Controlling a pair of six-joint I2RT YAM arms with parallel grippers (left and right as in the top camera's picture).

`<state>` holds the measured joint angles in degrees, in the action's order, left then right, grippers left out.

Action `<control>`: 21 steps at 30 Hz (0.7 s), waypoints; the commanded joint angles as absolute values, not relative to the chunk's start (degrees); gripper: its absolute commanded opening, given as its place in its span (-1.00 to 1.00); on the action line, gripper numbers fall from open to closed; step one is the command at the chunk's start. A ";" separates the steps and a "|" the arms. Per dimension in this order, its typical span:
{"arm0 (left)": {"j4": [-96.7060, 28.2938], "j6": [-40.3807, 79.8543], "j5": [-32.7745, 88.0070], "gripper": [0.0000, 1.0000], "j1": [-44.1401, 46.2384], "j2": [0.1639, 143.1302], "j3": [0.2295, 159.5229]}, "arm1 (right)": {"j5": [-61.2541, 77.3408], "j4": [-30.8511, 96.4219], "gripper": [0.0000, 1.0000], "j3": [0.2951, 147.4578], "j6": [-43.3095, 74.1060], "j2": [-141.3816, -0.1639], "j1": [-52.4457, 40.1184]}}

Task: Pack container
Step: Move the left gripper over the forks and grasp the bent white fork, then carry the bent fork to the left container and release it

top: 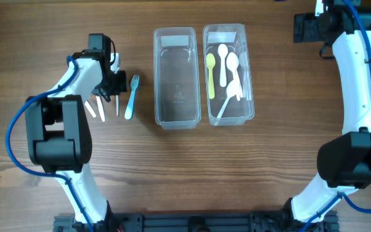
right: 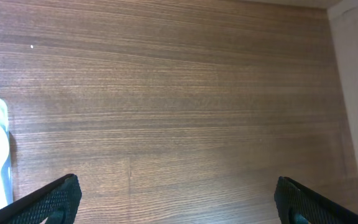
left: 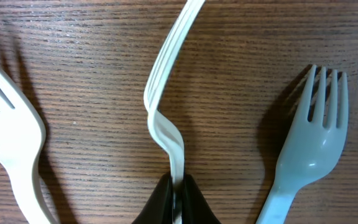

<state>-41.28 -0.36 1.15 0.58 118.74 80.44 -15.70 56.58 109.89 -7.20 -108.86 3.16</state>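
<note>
The left gripper pinches the slim white plastic fork by its handle, just left of the empty clear plastic tub, its long axis parallel to the tub's. The right gripper gapes empty, well right of the tub, so the left arm is nearer.

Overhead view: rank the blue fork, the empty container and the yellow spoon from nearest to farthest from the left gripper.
1. blue fork: on the table right beside the left gripper, toward the table's middle.
2. empty container: next over, at the table's middle.
3. yellow spoon: farthest, lying inside the second container beyond the empty one.
</note>
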 commanded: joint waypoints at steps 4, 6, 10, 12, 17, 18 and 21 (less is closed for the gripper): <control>-41.71 -0.64 0.95 -0.92 0.47 116.38 81.80 | -16.69 56.40 0.99 110.61 -7.53 -109.19 3.07; -42.78 -0.51 0.97 -0.92 0.47 113.89 83.00 | -16.69 56.42 1.00 110.61 -7.53 -109.19 3.07; -46.94 4.16 2.11 -0.92 0.67 107.26 88.01 | -16.69 56.40 0.99 110.61 -7.51 -109.19 3.07; -48.45 5.02 5.37 -0.92 1.50 104.01 89.82 | -16.69 56.40 0.99 110.61 -7.53 -109.19 3.07; -48.45 10.48 7.03 -0.92 7.70 93.86 90.39 | -16.69 56.40 0.99 110.61 -7.53 -109.19 3.07; -48.31 11.49 7.16 -0.92 9.43 92.60 90.39 | -16.69 56.42 0.99 110.61 -7.49 -109.19 3.07; -48.27 12.71 7.53 -0.92 14.00 91.61 90.39 | -16.69 56.40 0.99 110.61 -7.53 -109.19 3.07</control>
<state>-48.21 8.64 5.50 9.39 92.90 89.91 -15.70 56.58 109.89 -7.22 -108.86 3.16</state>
